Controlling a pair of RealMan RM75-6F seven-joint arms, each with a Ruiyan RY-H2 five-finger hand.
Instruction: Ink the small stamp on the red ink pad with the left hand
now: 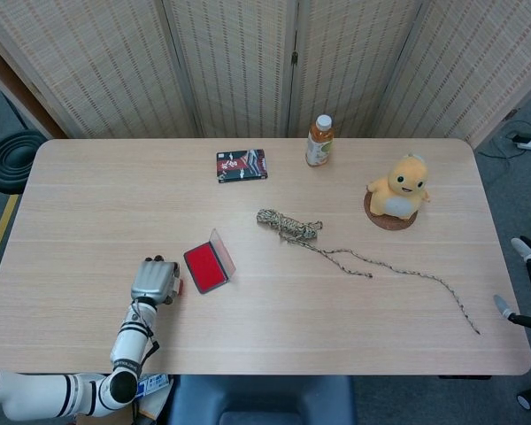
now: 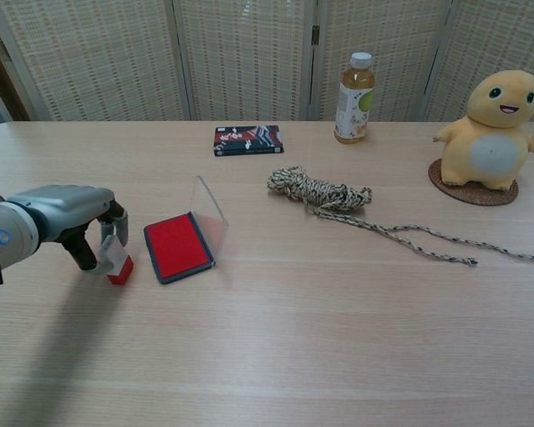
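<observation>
The small stamp point(image 2: 119, 265), a red block with a white top, stands on the table just left of the red ink pad point(image 2: 177, 246). My left hand point(image 2: 58, 213) is low over the table and pinches the stamp's white top between thumb and fingers. From the head view, the left hand point(image 1: 156, 282) covers most of the stamp point(image 1: 178, 285), which lies beside the ink pad point(image 1: 204, 267). The pad's clear lid point(image 2: 210, 210) stands open on its right side. My right hand point(image 1: 524, 279) shows only as spread fingertips off the table's right edge, holding nothing.
A coiled rope point(image 2: 319, 190) trails right across the middle of the table. A dark card pack point(image 2: 247, 140) and a tea bottle point(image 2: 354, 86) stand at the back. A yellow plush toy point(image 2: 492, 132) sits on a coaster at the right.
</observation>
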